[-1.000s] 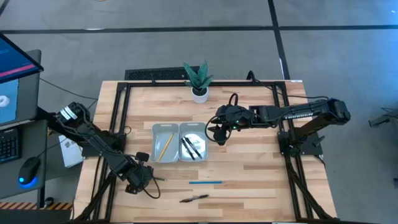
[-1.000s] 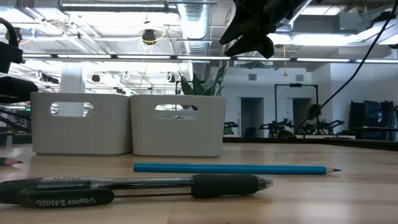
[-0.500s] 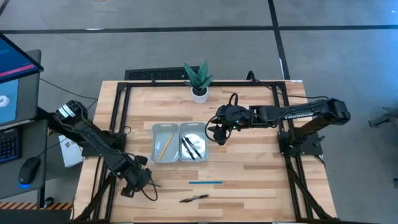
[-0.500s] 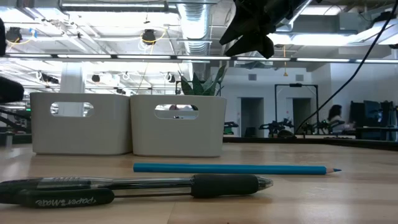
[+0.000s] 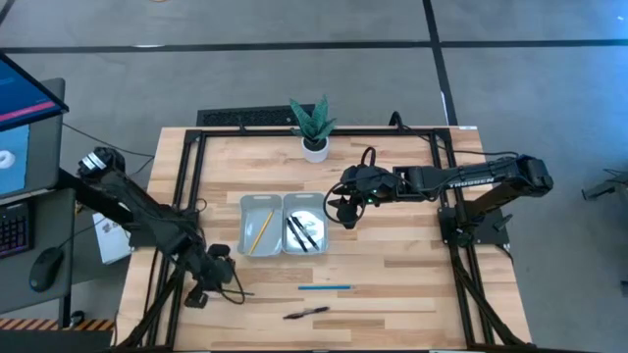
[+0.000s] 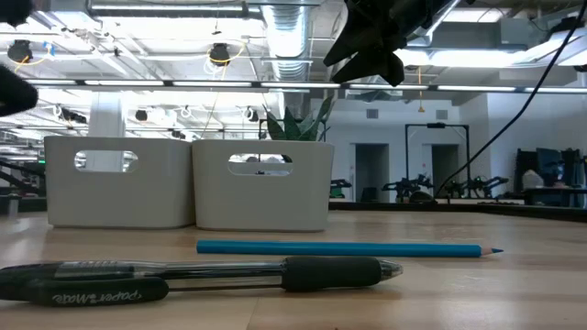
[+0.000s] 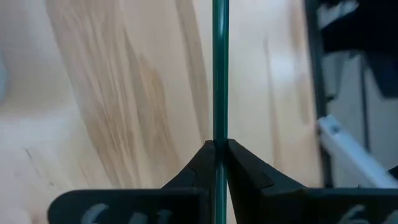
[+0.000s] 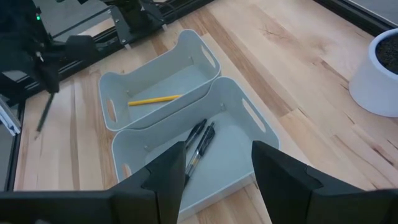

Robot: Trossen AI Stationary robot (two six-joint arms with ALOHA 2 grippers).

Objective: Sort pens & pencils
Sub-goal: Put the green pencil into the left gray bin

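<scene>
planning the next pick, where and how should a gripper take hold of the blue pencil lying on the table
Grip the blue pencil near the middle of its shaft, coming straight down from above with the fingers on either side of its thin width. It lies flat on the table, apart from the black pen and the trays, so the top approach looks clear.

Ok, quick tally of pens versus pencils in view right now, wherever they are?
Pens: 3. Two in the right tray, one on the table.
Pencils: 3. Yellow in the left tray, blue on the table, dark green in the left gripper.
Total: 6.
</scene>
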